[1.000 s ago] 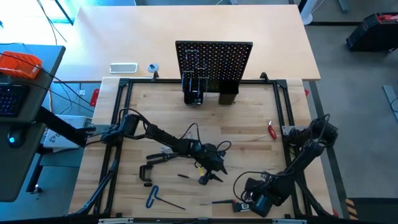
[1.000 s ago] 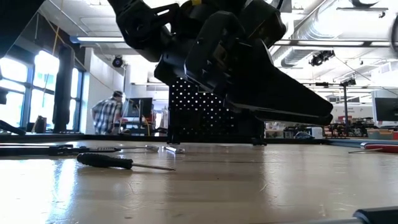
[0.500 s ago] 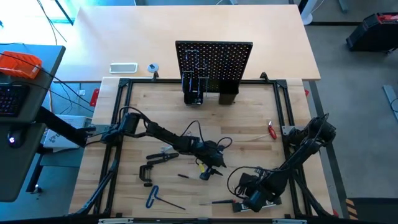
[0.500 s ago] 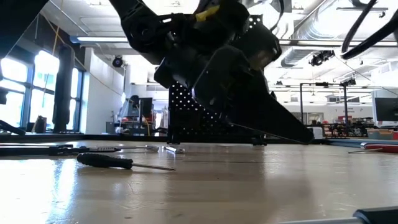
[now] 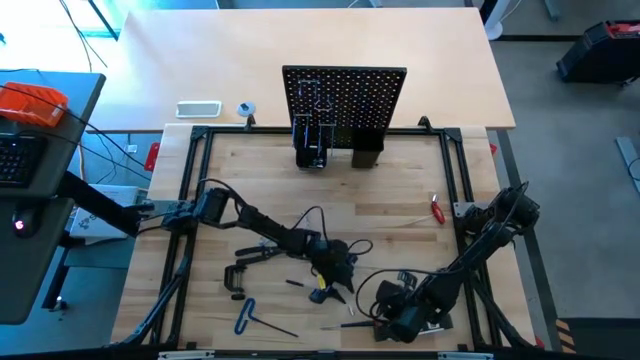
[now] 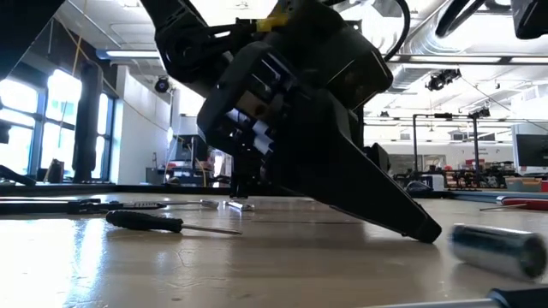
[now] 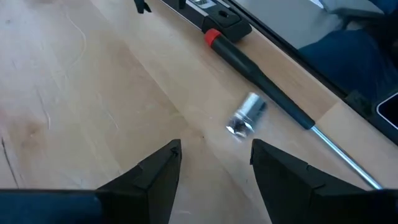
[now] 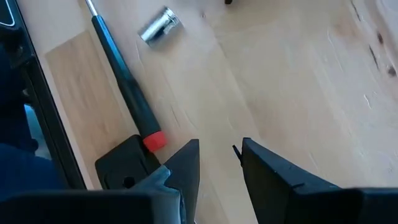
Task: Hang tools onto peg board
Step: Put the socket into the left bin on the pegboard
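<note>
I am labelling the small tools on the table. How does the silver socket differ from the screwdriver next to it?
The silver socket is short, stubby and all bright metal; the screwdriver is long and thin, with a black handle, a red end and a steel shaft. The socket lies nearer the left claw, whose fingers are open and empty; the screwdriver lies beyond it. Both lie flat on the wooden table, held by neither claw.

The pale wooden table (image 5: 400, 180) carries the peg board (image 5: 345, 100), upright at its far edge. Well in front of the board lie a black C-clamp (image 5: 238, 280), a blue-handled hex key (image 5: 246, 316), a small screwdriver (image 5: 298, 284), a red-collared screwdriver (image 7: 261, 90) and, just beside it, a small silver socket (image 7: 245, 117).
</note>
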`<action>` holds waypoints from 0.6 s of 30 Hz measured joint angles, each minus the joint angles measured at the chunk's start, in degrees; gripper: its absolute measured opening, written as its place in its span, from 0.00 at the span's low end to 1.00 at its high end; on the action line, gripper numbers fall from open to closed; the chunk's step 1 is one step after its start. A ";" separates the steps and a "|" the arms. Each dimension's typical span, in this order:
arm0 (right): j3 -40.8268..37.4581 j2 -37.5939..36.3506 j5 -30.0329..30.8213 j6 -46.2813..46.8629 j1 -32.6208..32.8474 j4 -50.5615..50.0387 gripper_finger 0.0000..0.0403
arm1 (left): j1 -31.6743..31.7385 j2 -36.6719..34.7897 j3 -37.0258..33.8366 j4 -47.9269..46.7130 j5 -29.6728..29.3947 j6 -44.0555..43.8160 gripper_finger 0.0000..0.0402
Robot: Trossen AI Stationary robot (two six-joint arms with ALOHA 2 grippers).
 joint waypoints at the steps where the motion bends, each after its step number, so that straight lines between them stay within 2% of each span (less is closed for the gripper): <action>1: 0.00 0.00 0.00 -0.41 -0.02 0.00 0.28 | -0.01 0.00 0.00 0.09 -0.02 -0.08 0.47; 10: 0.00 0.00 2.39 -0.79 -0.02 -0.63 0.28 | -0.21 0.04 -0.04 0.79 -0.74 -0.16 0.47; 18: 0.00 0.00 4.70 0.30 -0.02 -0.66 0.28 | 2.26 -1.06 0.07 -5.64 -2.14 0.15 0.47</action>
